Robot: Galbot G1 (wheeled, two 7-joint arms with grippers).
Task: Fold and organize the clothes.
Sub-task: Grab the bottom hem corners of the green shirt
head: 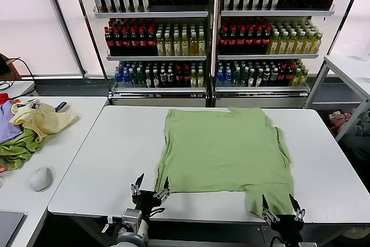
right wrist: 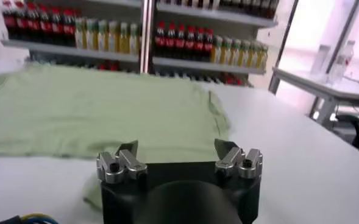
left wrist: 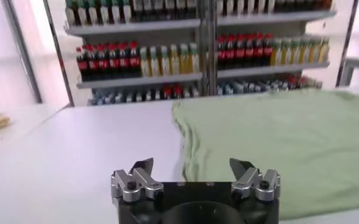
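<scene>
Side tabletop [head: 75, 143] at far left carries a heap of other garments: a pale yellow garment [head: 43, 121] lying over an olive-green garment [head: 17, 151], with a purple one [head: 7, 125] at the edge of view, and a white computer mouse [head: 40, 178] nearer the robot. None of these belongs to the task.

Left claw [head: 150, 189] hovers at the near edge of the main tabletop [head: 115, 160], just beside the near left corner of the shirt; its fingers [left wrist: 144, 165] are spread and hold nothing.

Centre: the light green shirt [head: 225, 148] lies spread flat on the main tabletop, apparently print side down, since no graphic or buttons show. Its body is smooth and unfolded. On the right side one sleeve lies along the right edge, and a portion of cloth at the near right corner reaches past the near hem toward the tabletop edge.

Right claw [head: 281, 209] sits at the near edge of the tabletop, at that near right portion of cloth; its fingers [right wrist: 227, 148] are likewise spread and empty, with green fabric directly ahead of and partly beneath them in the right wrist view.

Background: drink shelves [head: 214, 27] stand behind the tabletop.

Progress, as judged: the garment is laid out and flattened, which is the preparation only. No fold is yet made; gripping the near edge, every fold, and the final placing all remain.
</scene>
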